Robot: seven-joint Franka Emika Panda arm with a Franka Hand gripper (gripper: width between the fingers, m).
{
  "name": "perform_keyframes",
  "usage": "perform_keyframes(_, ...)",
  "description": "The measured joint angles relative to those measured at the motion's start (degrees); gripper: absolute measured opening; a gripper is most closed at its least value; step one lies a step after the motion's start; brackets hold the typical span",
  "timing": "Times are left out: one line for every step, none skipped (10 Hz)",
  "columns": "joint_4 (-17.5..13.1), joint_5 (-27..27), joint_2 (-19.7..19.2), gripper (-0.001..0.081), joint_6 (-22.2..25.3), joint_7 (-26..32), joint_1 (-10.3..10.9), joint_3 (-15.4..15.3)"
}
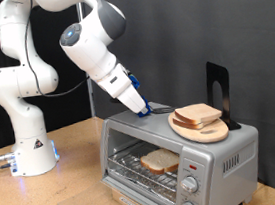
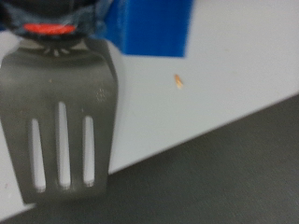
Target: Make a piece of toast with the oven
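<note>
Three slices of bread show in the exterior view. One piece of toast lies inside the oven on the wire rack, pale w/ tan crust, seen thru the front opening. The door looks let down at the front, but can't be sure. The other two slices sit on a round wooden plate, which rests on the oven's top, toward the exterior view's right.

The oven stands on the wood counter, by the counter's edge at the exterior view's bottom right. Two round knobs sit on its front panel, one above the other. A black upright stand rises just behind the plate.

The arm's white base is near the counter's corner at the exterior view's left. The arm bends over & down so the gripper is low over the oven's top, just beside the plate and apart from all three slices.

In the wrist view a grey slotted spatula w/ 3 long slots fills one side, flat over a pale surface. A red band is at its neck and a blue block is next to it. An orange crumb-like speck lies on the pale surface. Whether the fingers are wide or narrow, or clamped on the spatula's handle: cannot tell, fingertips aren't clear in either view.
</note>
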State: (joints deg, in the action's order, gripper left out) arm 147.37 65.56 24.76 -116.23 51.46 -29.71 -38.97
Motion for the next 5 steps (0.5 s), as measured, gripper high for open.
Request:
perform_keyframes(0.0, 0.8, 1.1, 0.0805, 1.9, 0.6, 0.0, 1.6)
perform_keyframes(0.0, 2.2, 2.4, 0.0805, 3.2, 1.1, 0.0, 3.3)
perform_keyframes(-0.1, 2.6, 3.9, 0.0805, 4.9, 1.1, 0.0, 5.0)
perform_keyframes(0.0, 2.6, 5.3, 0.0805, 6.5, 1.1, 0.0, 6.2)
perform_keyframes(0.0, 2.6, 5.2, 0.0805, 6.5, 1.1, -0.1, 6.0)
